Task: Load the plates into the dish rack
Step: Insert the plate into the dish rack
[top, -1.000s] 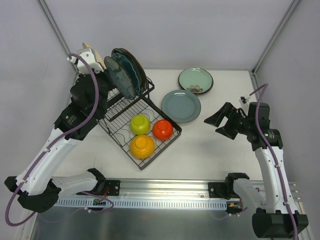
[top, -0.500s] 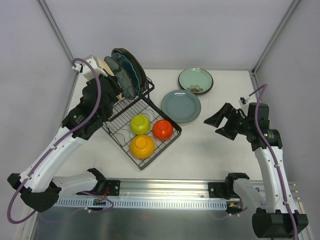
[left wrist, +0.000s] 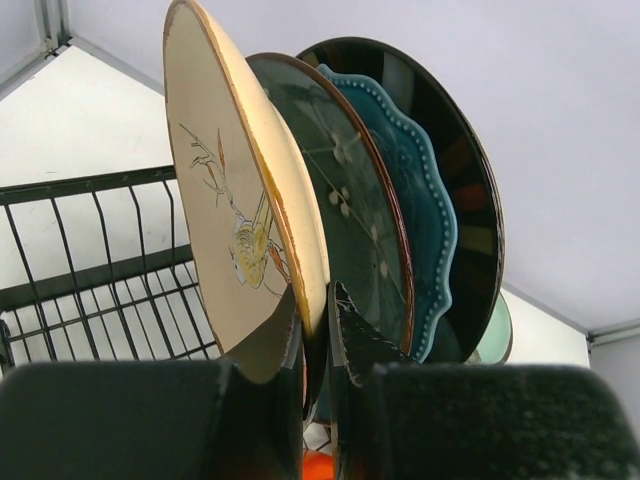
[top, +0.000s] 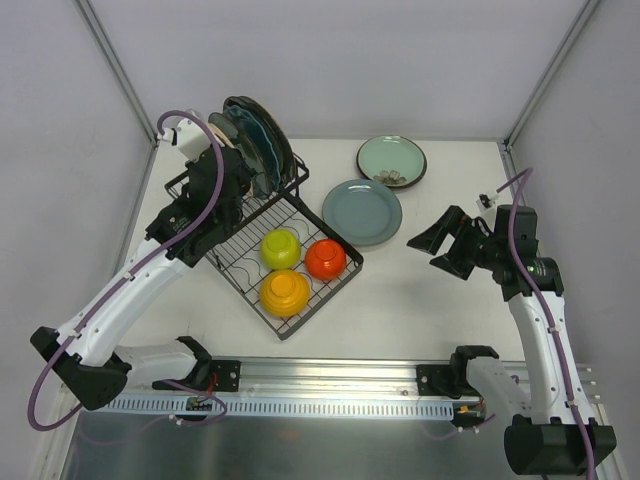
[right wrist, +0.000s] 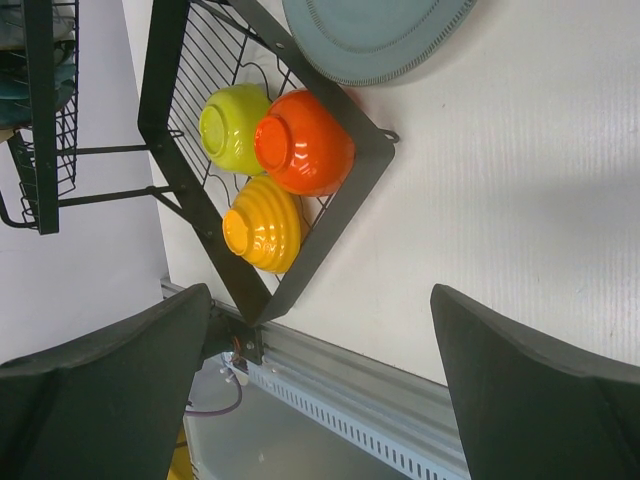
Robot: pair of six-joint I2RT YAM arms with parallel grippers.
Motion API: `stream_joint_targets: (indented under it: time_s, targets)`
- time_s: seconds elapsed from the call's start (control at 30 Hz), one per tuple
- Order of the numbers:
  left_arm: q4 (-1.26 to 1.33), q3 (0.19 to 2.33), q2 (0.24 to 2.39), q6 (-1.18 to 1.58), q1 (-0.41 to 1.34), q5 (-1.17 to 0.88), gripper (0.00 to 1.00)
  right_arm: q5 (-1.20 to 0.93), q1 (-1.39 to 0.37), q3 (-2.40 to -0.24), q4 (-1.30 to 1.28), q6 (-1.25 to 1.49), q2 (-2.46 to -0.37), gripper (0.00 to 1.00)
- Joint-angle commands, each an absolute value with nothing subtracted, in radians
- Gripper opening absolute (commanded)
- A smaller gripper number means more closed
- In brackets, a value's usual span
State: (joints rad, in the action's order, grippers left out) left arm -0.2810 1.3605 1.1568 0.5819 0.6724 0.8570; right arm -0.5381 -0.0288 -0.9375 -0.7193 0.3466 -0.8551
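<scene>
My left gripper (top: 226,160) is over the raised slotted end of the black dish rack (top: 334,284). In the left wrist view it (left wrist: 312,300) is shut on the lower rim of an upright plate (left wrist: 225,190) whose tan side with a painted sprig faces the camera. Right behind it stand a dark plate with white pattern (left wrist: 350,215), a scalloped teal plate (left wrist: 432,235) and a dark teal plate (left wrist: 475,190). A mint green plate (top: 391,159) and a grey-blue plate (top: 361,211) lie flat on the table. My right gripper (top: 445,240) hangs open and empty to their right.
Yellow-green (top: 281,247), red-orange (top: 325,259) and orange (top: 285,292) bowls sit upside down in the rack's low basket, also in the right wrist view (right wrist: 300,145). Walls stand close behind and left of the rack. The arms' rail (top: 330,380) runs along the near edge.
My left arm has swung right and forward, bringing the held plate from beside the rack's far left corner in against the standing plates. The right arm has not moved.
</scene>
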Motion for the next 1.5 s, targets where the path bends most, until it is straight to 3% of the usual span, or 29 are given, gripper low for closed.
stream_joint_targets:
  time_s: [0.0,1.47]
  targets:
    - [-0.089,1.428,1.135,0.618,0.667,0.913,0.0,-0.561,-0.018,-0.931,-0.684,0.327,-0.853,0.96]
    - [-0.055,1.376,1.183,0.631,0.782,1.078,0.0,-0.6,-0.011,-0.937,-0.641,0.336,-0.887,0.96]
